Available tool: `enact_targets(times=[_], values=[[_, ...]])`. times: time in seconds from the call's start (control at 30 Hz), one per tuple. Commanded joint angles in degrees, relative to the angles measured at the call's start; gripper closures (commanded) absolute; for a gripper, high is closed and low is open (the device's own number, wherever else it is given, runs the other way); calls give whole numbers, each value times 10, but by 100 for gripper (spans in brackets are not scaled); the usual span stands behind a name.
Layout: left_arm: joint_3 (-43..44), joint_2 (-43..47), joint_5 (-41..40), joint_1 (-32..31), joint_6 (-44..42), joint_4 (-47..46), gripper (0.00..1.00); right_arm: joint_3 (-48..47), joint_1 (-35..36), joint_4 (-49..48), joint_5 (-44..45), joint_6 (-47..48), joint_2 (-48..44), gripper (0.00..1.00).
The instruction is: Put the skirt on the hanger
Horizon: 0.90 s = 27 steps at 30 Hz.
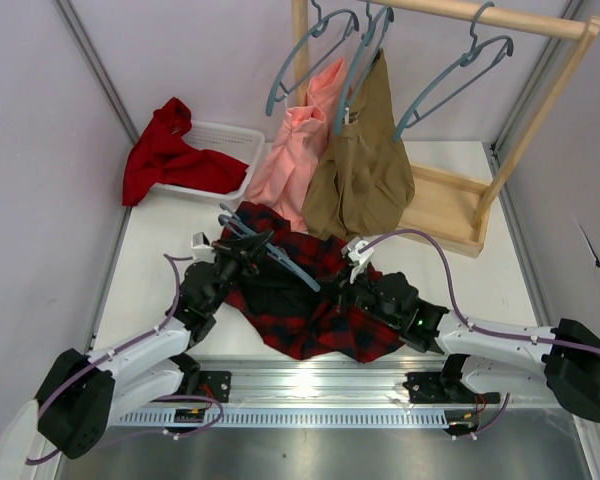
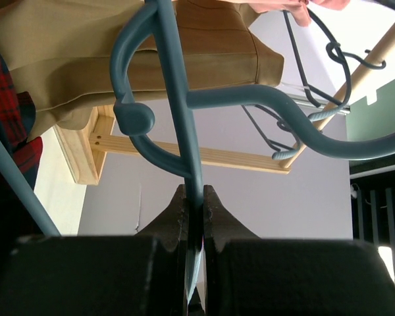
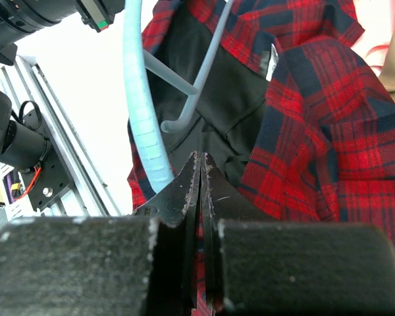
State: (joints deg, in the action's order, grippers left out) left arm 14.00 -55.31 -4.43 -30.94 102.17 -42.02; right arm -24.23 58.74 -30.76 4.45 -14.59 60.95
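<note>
The left gripper (image 2: pixel 196 197) is clamped on a thin bar of the hanger (image 1: pixel 298 275), holding it above the left part of the skirt (image 1: pixel 320 325), which lies crumpled on the table (image 1: pixel 150 250) between the 2 arms. The right gripper (image 3: pixel 199 161) is fully closed, its tips at the skirt's dark lining; I cannot tell whether cloth is pinched.

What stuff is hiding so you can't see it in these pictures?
- Right wrist view: the right fingers are shut over the skirt; whether cloth is pinched between them is too fine to tell.
- Left wrist view: the left fingers hide the gripped part of the hanger, and the picture edges cut off its ends.
- Top view: the red cloth covers part of the basket, hiding what lies inside.
</note>
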Motion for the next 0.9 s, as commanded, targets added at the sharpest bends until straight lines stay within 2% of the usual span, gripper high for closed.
enact_targets(times=[0.0,0.17,0.33,0.47,0.63,0.73,0.87], values=[[-4,4,-24,4,20,-50,100,-18,-1,-44,-10,-4,7,100],[-15,27,-42,4,5,-22,100,-37,-1,28,20,4,2,100],[-30,82,-62,5,-46,48,100,-114,-1,242,93,21,-23,96],[-58,165,-73,5,-75,118,100,-184,1,363,80,35,-7,78],[-61,258,-84,5,-117,221,100,-259,34,408,71,119,46,57],[-74,293,-84,4,-125,252,100,-305,56,453,55,173,98,50],[-105,305,-64,5,-109,246,100,-368,52,508,40,207,158,50]])
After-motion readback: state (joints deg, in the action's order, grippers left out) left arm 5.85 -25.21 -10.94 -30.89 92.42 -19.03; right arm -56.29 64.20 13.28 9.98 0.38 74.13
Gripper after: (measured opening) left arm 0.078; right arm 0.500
